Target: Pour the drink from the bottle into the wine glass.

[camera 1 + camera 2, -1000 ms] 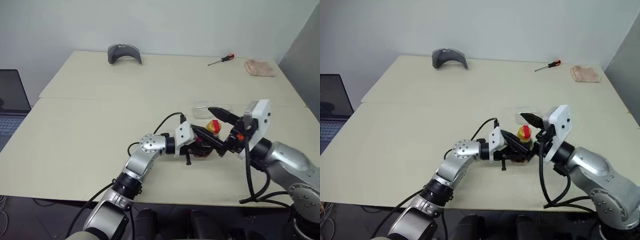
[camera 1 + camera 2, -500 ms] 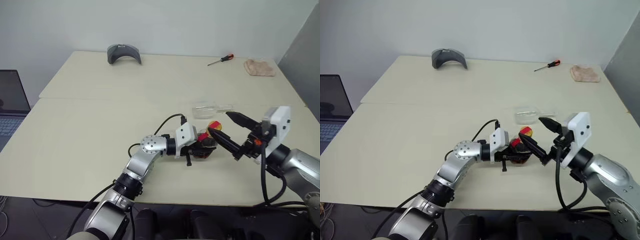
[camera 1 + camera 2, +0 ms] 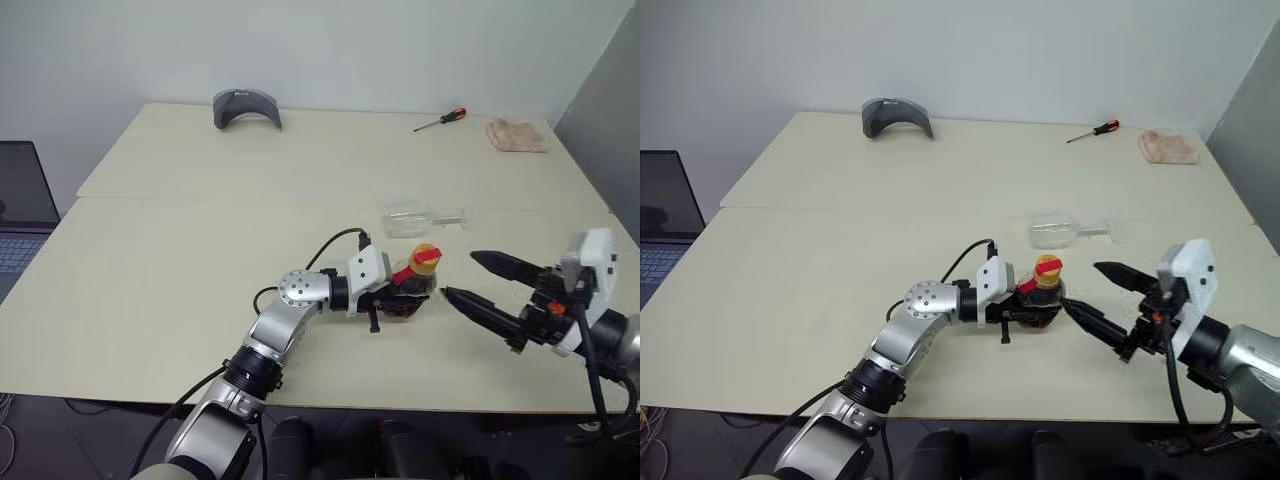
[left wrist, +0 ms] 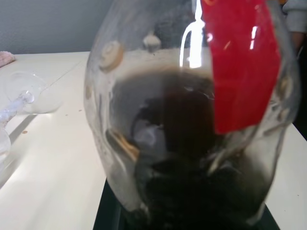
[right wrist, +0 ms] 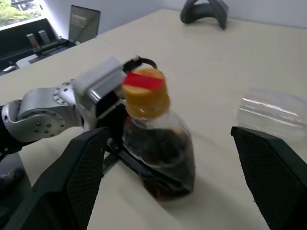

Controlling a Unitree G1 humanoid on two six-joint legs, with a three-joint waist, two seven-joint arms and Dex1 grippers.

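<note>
Right gripper, near right, jaws spread wide and empty, beside the bottle. Left gripper clamps the upright, capped bottle at the table's near centre. Farther back, the wine glass lies on its side.

Lab or office: plain table, laptop, screwdriver.

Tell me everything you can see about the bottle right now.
The bottle is small, clear plastic, round-bodied with a narrow neck, a red label strip and its yellow cap still on. Dark brown drink fills its lower half. It stands roughly upright on the table, with the left gripper shut on its body.
</note>
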